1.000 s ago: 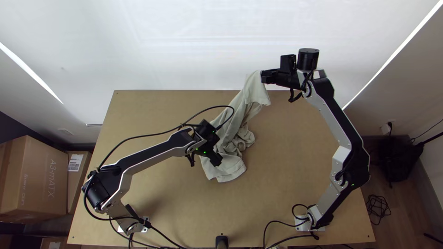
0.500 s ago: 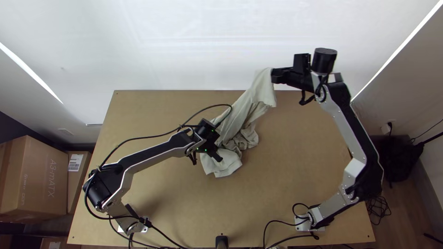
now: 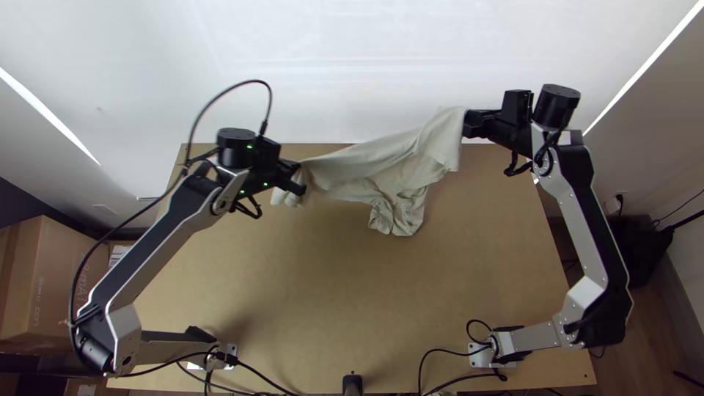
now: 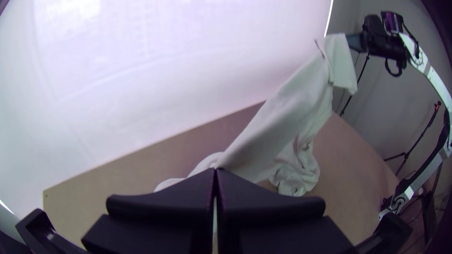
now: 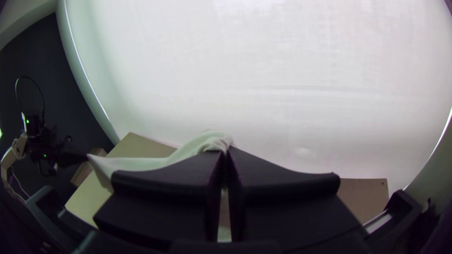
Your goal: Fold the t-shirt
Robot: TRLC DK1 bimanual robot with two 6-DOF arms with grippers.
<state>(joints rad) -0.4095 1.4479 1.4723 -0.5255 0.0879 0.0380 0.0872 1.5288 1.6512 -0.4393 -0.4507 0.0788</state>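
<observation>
In the top view my left gripper [image 3: 295,180] is shut on one end of the pale t-shirt [image 3: 370,170], and my right gripper [image 3: 469,123] is shut on the other end, over the table's far edge. Between them the cloth hangs stretched, with a bunched part drooping below its middle. In the left wrist view the left gripper [image 4: 215,174] has its fingers together on the t-shirt [image 4: 278,131]. The right wrist view shows the right gripper [image 5: 227,153] closed on a crumpled bit of the t-shirt [image 5: 155,162].
The wooden table [image 3: 330,308] lies below both arms, with a white backdrop [image 3: 352,66] behind its far edge. A small black object [image 3: 353,383] is at the near edge's middle. Cardboard boxes [image 3: 51,279] stand left of the table.
My left gripper has moved up the picture and to the left, drawing cloth with it. My right gripper has shifted to the right. The t-shirt now stretches sideways between them.
</observation>
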